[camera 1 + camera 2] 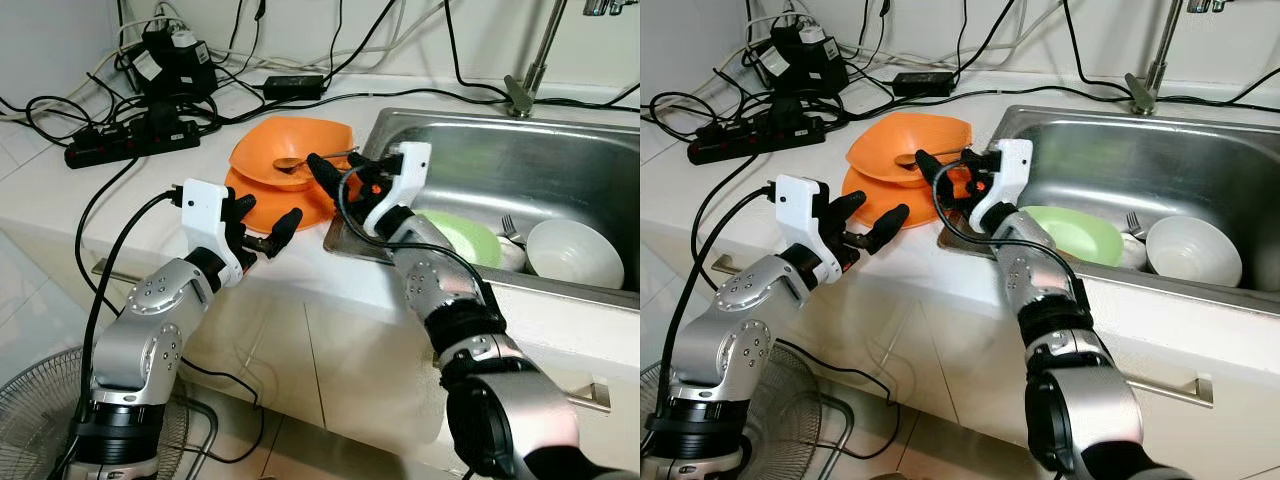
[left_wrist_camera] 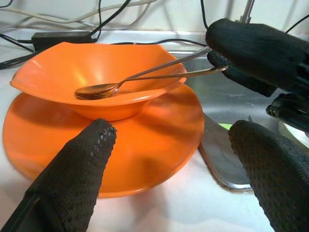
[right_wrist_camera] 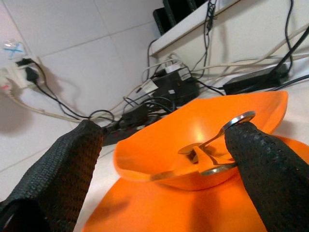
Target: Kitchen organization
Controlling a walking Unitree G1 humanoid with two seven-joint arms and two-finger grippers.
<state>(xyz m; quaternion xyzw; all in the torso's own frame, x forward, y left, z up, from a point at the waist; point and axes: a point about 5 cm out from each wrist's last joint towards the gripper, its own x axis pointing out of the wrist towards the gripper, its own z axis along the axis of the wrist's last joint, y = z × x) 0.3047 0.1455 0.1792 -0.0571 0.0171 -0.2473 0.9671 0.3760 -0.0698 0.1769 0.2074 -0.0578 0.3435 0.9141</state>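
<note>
An orange bowl (image 1: 290, 140) sits on an orange plate (image 1: 262, 205) on the white counter, just left of the sink. A metal spoon (image 2: 96, 90) and a second utensil lie in the bowl, handles sticking out over the rim toward the sink. My right gripper (image 1: 345, 172) is open at that rim. One finger (image 3: 270, 174) is right at the handle ends, the other (image 3: 58, 179) on the near side of the handles. My left gripper (image 2: 169, 164) is open and low, facing the plate's front edge with nothing between its fingers.
The steel sink (image 1: 560, 150) holds a green plate (image 1: 465, 235), a white bowl (image 1: 575, 255) and a fork (image 1: 510, 228). The faucet (image 1: 525, 85) stands behind it. A power strip (image 1: 130, 140) and tangled cables crowd the back left. A fan (image 1: 40, 400) stands on the floor.
</note>
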